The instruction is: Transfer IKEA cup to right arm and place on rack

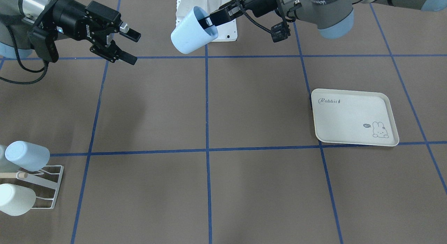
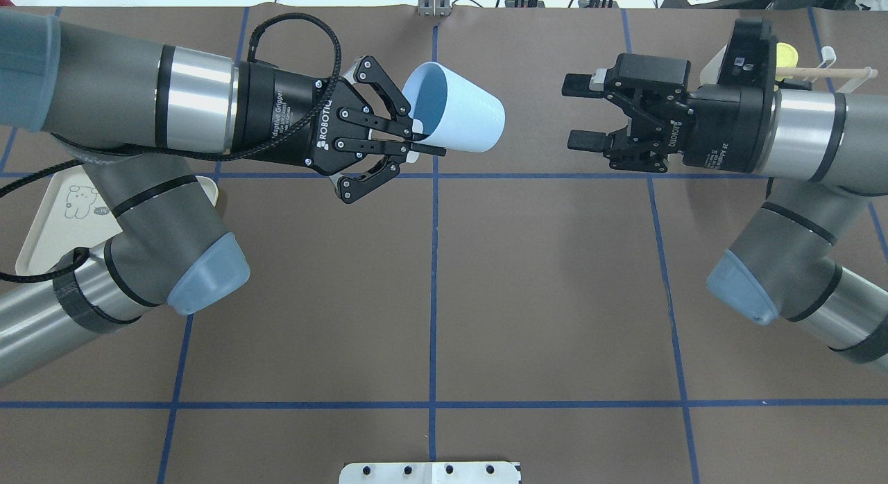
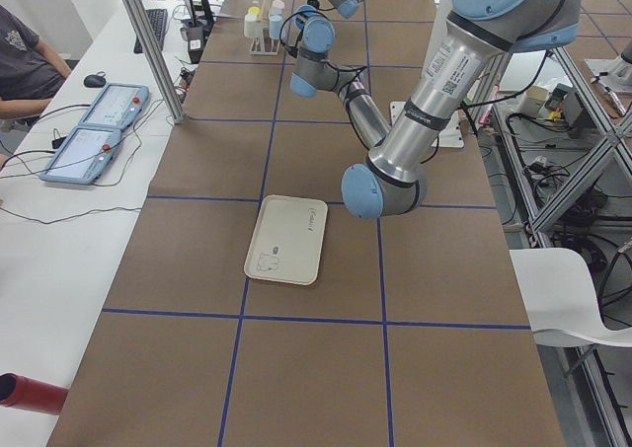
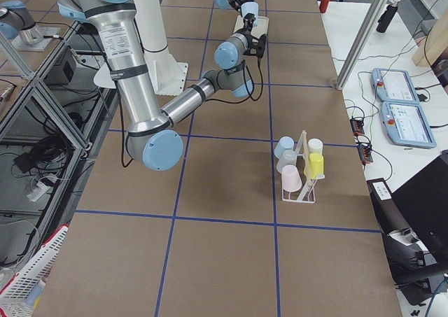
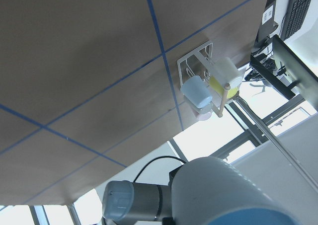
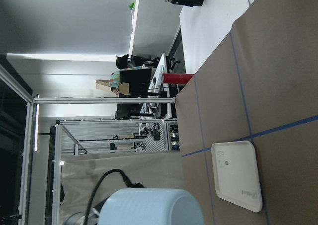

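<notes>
Front view: brown table (image 1: 258,104), blue tape grid; cream tray (image 1: 352,114) lettered "Rabbit". IKEA cup (image 1: 190,36) aloft, well apart from tray, rim pinched by left gripper (image 1: 210,21); right gripper (image 1: 133,48) spread, empty. Rack (image 1: 45,173) far from tray. Overhead: "ROBOTIQ" on left gripper. Left-end view: white desk (image 3: 59,200) past table edge nearest tray.

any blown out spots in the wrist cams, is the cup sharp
Left wrist view: the room past the table edge is blown out white; the rack is sharp. Right wrist view: the cup, cropped at the bottom, looks slightly soft; the tray is crisp.
</notes>
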Motion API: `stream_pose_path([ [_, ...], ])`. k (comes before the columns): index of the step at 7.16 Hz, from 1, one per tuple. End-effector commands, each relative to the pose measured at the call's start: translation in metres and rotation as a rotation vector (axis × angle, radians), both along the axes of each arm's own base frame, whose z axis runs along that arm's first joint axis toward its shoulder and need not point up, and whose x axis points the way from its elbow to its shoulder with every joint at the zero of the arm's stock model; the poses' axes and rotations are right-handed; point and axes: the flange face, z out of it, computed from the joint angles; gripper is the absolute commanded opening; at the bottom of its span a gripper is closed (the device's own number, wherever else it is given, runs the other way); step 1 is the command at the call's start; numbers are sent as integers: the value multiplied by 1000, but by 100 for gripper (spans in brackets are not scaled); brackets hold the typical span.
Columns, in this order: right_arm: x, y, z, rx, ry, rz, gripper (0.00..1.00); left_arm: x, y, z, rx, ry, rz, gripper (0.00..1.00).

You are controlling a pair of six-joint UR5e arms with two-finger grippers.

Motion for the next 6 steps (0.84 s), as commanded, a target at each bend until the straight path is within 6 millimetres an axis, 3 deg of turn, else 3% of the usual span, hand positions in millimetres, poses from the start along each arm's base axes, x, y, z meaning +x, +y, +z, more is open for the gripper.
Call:
stream_pose_path([
  [1, -8, -4, -48, 32, -106, 4, 96, -10, 1, 5, -235, 154, 117, 0],
  [2, -17, -7, -56, 37, -115, -2, 96, -24, 1, 5, -331, 304, 136, 0],
  [4, -19, -7, -57, 36, -116, -4, 96, -42, 7, 47, -408, 420, 169, 0],
  [6, -29, -7, -77, 44, -152, -1, 96, -49, 11, 44, -436, 480, 174, 0],
])
